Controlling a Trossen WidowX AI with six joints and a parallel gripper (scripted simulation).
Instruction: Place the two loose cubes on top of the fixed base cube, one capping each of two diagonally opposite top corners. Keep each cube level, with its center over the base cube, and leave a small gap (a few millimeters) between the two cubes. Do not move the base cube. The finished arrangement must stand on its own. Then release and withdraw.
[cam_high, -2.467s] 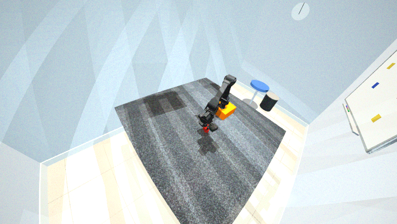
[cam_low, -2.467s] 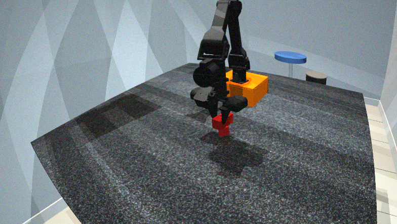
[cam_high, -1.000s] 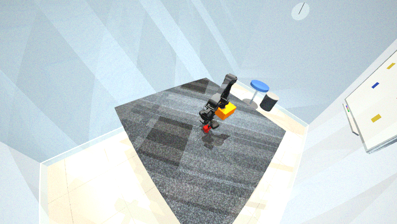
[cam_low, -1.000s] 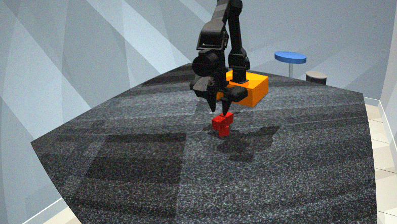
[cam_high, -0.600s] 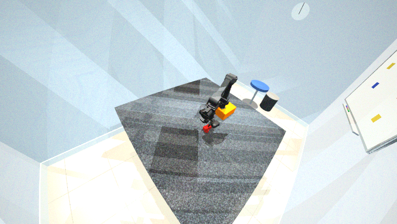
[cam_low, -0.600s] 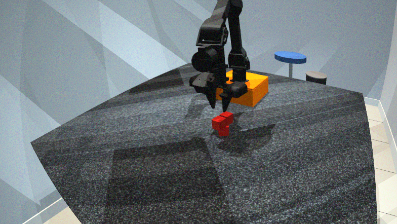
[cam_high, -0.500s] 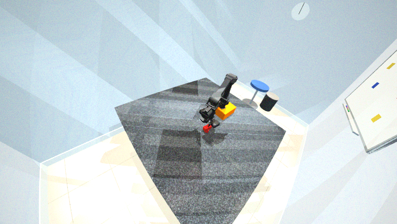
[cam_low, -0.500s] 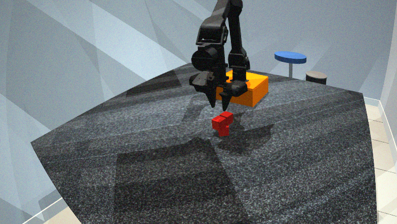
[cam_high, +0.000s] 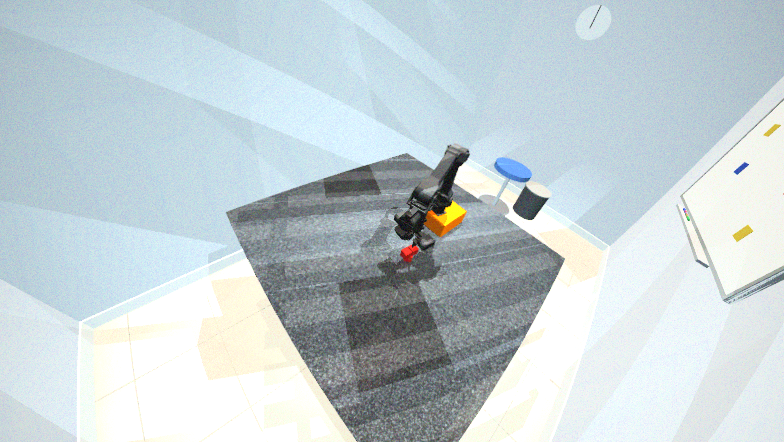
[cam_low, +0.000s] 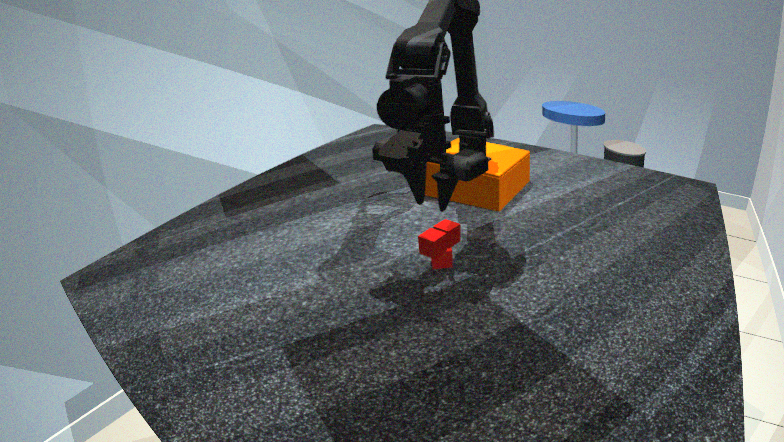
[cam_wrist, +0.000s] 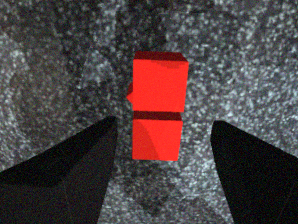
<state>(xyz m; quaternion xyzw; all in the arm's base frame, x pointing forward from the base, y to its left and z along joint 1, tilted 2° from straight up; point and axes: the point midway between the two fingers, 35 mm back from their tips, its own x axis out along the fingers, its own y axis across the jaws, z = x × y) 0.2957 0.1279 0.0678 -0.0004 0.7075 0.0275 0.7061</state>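
The red base cube (cam_low: 442, 260) stands on the dark mat, mostly hidden under two red cubes; only a small corner shows in the wrist view (cam_wrist: 130, 94). The front cube (cam_low: 433, 240) (cam_wrist: 159, 85) and rear cube (cam_low: 451, 227) (cam_wrist: 156, 140) sit side by side on top, look level and overhang it. A narrow dark line separates them. How exactly they are centered cannot be told. My gripper (cam_low: 432, 206) (cam_wrist: 164, 128) is open and empty above the cubes, its fingertips clear of them in the exterior view.
An orange box (cam_high: 447, 222) (cam_low: 513, 183) stands behind the cubes beneath the arm. A blue stool (cam_high: 512, 169) (cam_low: 573, 113) and a dark bin (cam_high: 530, 202) (cam_low: 624, 155) stand beyond the dark mat (cam_high: 307, 236) (cam_low: 247, 384). The arm's shadow falls around the cubes.
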